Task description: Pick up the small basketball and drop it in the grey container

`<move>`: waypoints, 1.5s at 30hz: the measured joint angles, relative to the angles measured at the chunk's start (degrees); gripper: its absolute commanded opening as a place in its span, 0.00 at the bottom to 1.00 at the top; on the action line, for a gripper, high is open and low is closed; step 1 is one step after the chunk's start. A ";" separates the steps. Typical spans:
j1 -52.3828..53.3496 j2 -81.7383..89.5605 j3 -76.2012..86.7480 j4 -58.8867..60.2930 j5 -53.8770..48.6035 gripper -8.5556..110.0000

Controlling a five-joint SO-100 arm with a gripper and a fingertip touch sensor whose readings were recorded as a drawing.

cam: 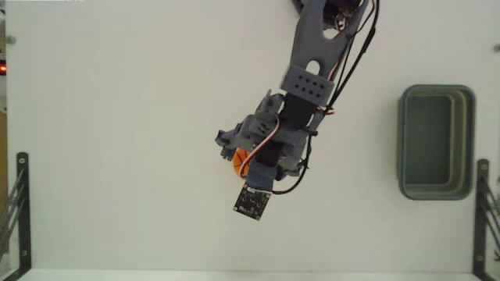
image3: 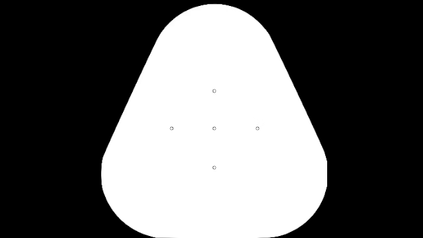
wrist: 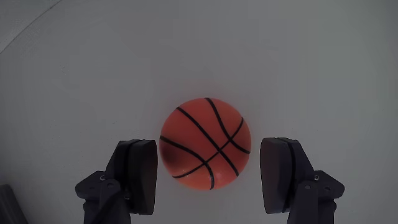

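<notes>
The small basketball (wrist: 206,144) lies on the white table (cam: 117,117), and in the wrist view it sits between the two fingers of the gripper (wrist: 209,177), whose jaws stand apart, one on each side of the ball; the left pad looks very close to the ball or just touching it, the right pad shows a clear gap, so nothing is clamped yet. In the fixed view only a sliver of orange (cam: 239,160) peeks out from under the arm (cam: 312,62), which reaches down over the middle of the table. The grey container (cam: 436,142) stands well apart at the right side of that view, and nothing shows inside it. By my reading the approach and lining-up are done, while the grasp itself is not made; closing on the ball, lifting it, carrying it across to the container and letting it go all remain
</notes>
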 measured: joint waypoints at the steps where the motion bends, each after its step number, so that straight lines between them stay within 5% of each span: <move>1: 0.00 0.00 0.00 0.00 0.00 1.00; 45: 0.00 0.00 0.53 -3.08 0.00 1.00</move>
